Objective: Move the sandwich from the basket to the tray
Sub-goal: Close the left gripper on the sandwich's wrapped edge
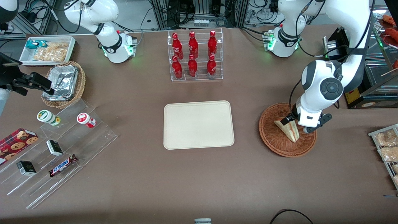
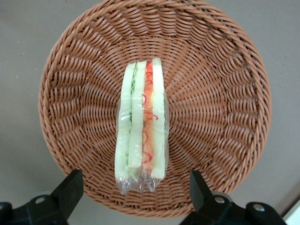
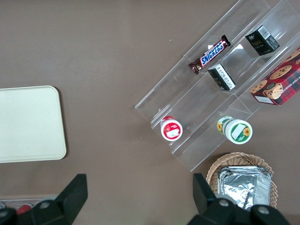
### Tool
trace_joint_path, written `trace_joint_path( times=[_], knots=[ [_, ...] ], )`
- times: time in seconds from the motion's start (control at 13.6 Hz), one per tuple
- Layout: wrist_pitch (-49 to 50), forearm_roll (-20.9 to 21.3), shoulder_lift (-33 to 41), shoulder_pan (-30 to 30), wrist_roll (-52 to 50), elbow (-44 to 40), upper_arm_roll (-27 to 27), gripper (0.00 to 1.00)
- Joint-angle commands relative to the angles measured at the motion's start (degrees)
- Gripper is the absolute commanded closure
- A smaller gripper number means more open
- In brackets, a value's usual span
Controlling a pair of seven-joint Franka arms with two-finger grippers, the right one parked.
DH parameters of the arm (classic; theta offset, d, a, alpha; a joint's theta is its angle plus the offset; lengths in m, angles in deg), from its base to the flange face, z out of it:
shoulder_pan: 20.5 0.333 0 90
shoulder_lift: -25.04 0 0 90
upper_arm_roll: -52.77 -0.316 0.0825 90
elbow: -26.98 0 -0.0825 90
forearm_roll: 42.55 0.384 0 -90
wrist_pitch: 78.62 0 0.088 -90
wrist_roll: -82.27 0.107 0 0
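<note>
The sandwich [image 1: 289, 129], a plastic-wrapped wedge with red and light green filling, lies in the middle of the round reddish-brown wicker basket [image 1: 273, 137]. It also shows in the left wrist view [image 2: 142, 126], lying in the basket [image 2: 220, 108]. My left gripper [image 1: 300, 124] hangs open well above the basket, over the sandwich's wide end. In the left wrist view the gripper [image 2: 135, 190] is empty, with one black finger [image 2: 70, 187] on each side of the wrapper end and not touching it. The cream-beige tray [image 1: 199, 124] lies empty at the table's middle, beside the basket toward the parked arm's end.
A clear rack of red bottles [image 1: 194, 56] stands farther from the front camera than the tray. A stepped acrylic shelf [image 1: 62, 146] with snacks, a tan basket of foil trays [image 1: 63, 84] and a white snack bin [image 1: 48, 49] lie toward the parked arm's end. Packets [image 1: 385, 146] lie near the basket at the working arm's end.
</note>
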Motion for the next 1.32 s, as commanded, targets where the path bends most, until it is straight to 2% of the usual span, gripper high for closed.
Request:
trace_joint_path(
  times=[0.0,0.59,0.66,0.74,0.81,0.88,1.1,1.25],
  knots=[
    [-2.93,-0.55,-1.64,0.06,-3.41,0.73,-0.26,0.00],
    [-5.22,-0.63,-5.08,0.15,-3.67,1.17,-0.26,0.01],
    [-5.13,-0.63,-5.08,0.15,-3.67,1.17,-0.26,0.18],
    [-5.04,-0.63,-5.08,0.15,-3.76,1.08,-0.26,0.48],
    [-4.87,-0.63,-5.16,0.15,-3.76,0.91,-0.34,0.72],
    [-4.60,-0.63,-5.25,0.15,-3.59,0.73,-0.34,0.85],
    [-4.25,-0.55,-5.16,0.06,-2.71,-0.41,-0.34,0.91],
    [0.55,-0.37,-4.73,0.06,-2.44,-3.56,-0.34,0.91]
  ],
)
